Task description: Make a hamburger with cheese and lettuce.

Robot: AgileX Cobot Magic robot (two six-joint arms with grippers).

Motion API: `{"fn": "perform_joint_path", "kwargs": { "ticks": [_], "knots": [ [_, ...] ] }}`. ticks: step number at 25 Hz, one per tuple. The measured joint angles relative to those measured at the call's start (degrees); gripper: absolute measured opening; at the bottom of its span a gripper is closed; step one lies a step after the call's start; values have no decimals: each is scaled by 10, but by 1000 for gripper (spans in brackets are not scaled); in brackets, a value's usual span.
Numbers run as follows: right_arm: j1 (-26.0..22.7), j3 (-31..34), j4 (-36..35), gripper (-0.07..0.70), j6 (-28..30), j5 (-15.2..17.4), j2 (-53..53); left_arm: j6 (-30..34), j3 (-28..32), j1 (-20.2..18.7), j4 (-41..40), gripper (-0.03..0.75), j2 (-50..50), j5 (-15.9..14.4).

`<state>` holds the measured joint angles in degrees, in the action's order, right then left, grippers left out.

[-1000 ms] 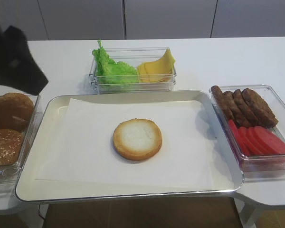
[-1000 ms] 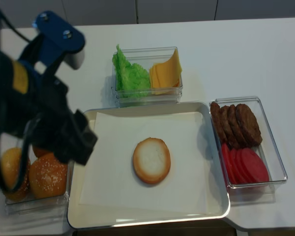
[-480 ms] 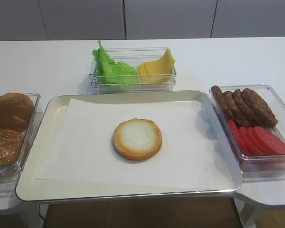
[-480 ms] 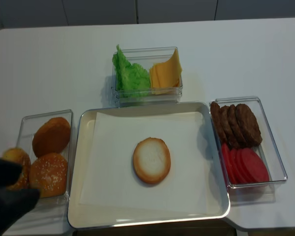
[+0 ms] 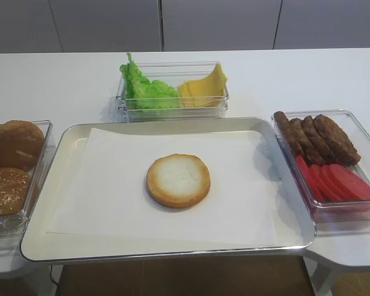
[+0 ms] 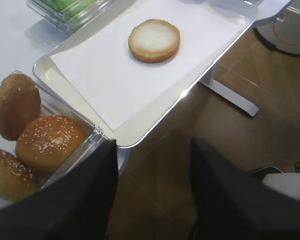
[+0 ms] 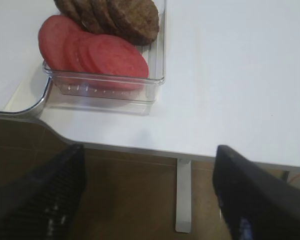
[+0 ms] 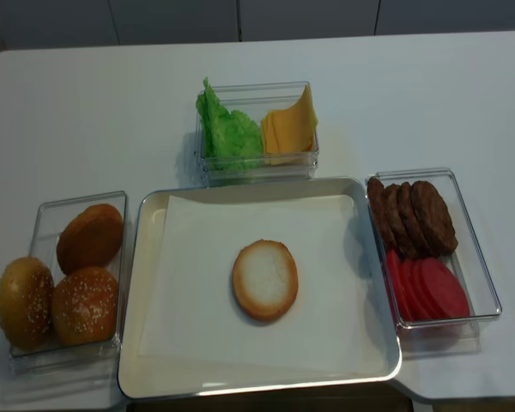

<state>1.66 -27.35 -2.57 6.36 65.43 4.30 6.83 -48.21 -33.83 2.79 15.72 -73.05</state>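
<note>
The hamburger (image 8: 264, 280), so far one bun half lying cut face up, sits at the centre of the paper sheet (image 8: 197, 249) in the tray (image 8: 133, 378). The lettuce (image 8: 227, 130) and the cheese (image 8: 290, 127) share the clear box (image 8: 257, 172) behind the tray, lettuce on the left, cheese on the right. Patties (image 8: 412, 215) and tomato slices (image 8: 429, 287) lie in the box to the right; whole buns (image 8: 86, 300) lie in the box to the left.

Both arms are clear of the desk (image 8: 112, 103). The left gripper (image 6: 152, 192) hangs off the front edge with its fingers (image 6: 75, 200) spread and empty. The right gripper (image 7: 147, 200) likewise hangs with its fingers (image 7: 40, 195) wide apart, holding nothing.

The bun half appears ready for a first layer. The chosen arm should approach that box from above and pinch a single cheese slice or leaf by a raised edge. The piece should be lowered centred on the cut face. Dragging the bun across the paper should be avoided.
</note>
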Motion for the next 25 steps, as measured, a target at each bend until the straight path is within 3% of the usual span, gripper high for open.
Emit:
{"fn": "perform_joint_path", "kwargs": {
  "ticks": [11,16,25],
  "knots": [
    [0,0,0,619,0,0,0,5,111,0,28,352,-130,-2],
    [0,1,0,619,0,0,0,35,164,0,29,352,-135,32],
    [0,1,-3,619,-1,0,0,39,201,0,22,352,-158,43]
  ]
}}
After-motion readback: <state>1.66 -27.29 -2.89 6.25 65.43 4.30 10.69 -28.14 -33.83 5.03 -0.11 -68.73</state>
